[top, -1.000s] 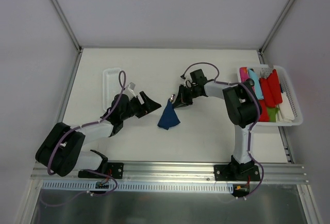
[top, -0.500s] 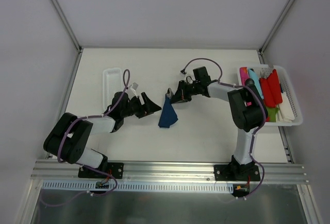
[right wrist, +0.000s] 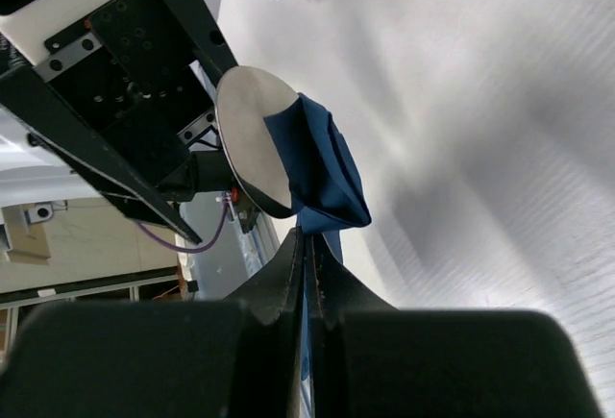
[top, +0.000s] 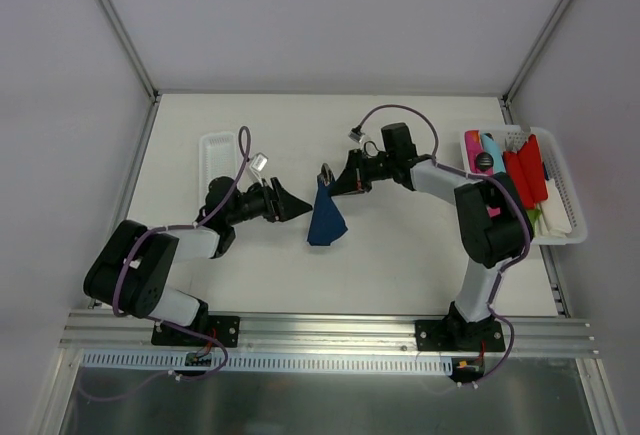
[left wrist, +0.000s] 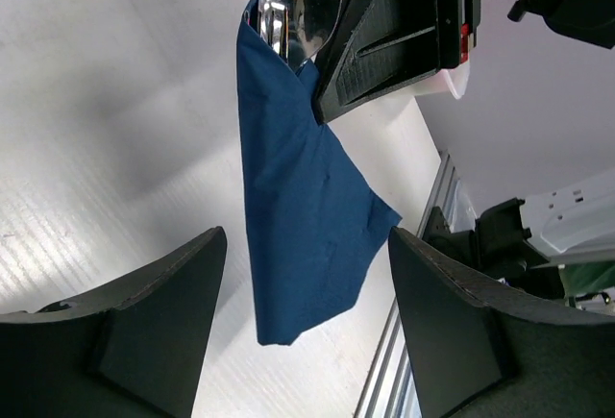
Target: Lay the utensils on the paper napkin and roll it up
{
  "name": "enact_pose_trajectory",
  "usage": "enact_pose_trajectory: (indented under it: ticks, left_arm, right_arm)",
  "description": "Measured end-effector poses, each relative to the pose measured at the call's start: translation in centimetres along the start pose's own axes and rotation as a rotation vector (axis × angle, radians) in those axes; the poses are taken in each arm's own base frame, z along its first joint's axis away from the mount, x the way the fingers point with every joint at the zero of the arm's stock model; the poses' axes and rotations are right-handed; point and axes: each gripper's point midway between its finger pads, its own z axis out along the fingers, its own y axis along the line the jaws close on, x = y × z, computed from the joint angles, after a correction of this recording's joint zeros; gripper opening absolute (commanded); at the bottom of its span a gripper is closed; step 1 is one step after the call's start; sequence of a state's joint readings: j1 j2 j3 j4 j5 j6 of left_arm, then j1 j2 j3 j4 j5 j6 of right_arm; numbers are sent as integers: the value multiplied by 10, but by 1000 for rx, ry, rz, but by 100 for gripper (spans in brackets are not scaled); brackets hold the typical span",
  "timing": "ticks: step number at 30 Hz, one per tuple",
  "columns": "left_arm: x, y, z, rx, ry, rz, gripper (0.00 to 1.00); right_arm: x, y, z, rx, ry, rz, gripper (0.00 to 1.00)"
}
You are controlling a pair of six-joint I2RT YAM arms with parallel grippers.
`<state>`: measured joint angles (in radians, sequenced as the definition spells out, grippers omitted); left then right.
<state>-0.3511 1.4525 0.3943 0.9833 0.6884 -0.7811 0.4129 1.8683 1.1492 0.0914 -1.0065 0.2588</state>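
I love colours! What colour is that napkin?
The napkin is navy blue, clearest in the left wrist view.

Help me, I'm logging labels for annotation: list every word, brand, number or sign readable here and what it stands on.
None readable. The right gripper shows only a small red mark, no letters; the navy napkin, spoon, white basket and white tray carry no visible print.

The left gripper (left wrist: 306, 245) has its two dark fingers (left wrist: 144, 331) standing wide apart at the lower edge. Beyond the gap between them, the navy paper napkin (left wrist: 288, 178) hangs in a loose fold over the white table (left wrist: 115, 101). The black right gripper (left wrist: 322, 86) pinches its top, beside the shiny spoon (left wrist: 303, 0) bowl.
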Motion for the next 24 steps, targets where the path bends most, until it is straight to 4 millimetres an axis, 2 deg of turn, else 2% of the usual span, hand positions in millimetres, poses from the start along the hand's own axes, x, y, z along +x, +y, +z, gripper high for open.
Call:
enact_pose_trajectory:
  ticks: [3,7,10,15,24]
  left_arm:
    - [0,-6,-3,32,13,44,67]
    - [-11,-12,-7,59,-3,91,65]
    - [-20,-23,-7,94,-7,118,65]
    - [-25,-45,-7,182,15,116,64]
    - [-27,-85,-14,351,62,106,64]
  right_arm:
    - [3,11,-5,-30,7,-2,0]
    - [5,29,-12,-73,11,-23,0]
    - [6,47,-19,-109,10,-54,0]
    - [5,74,-30,-157,3,-106,0]
    - [15,90,-26,-195,35,-136,0]
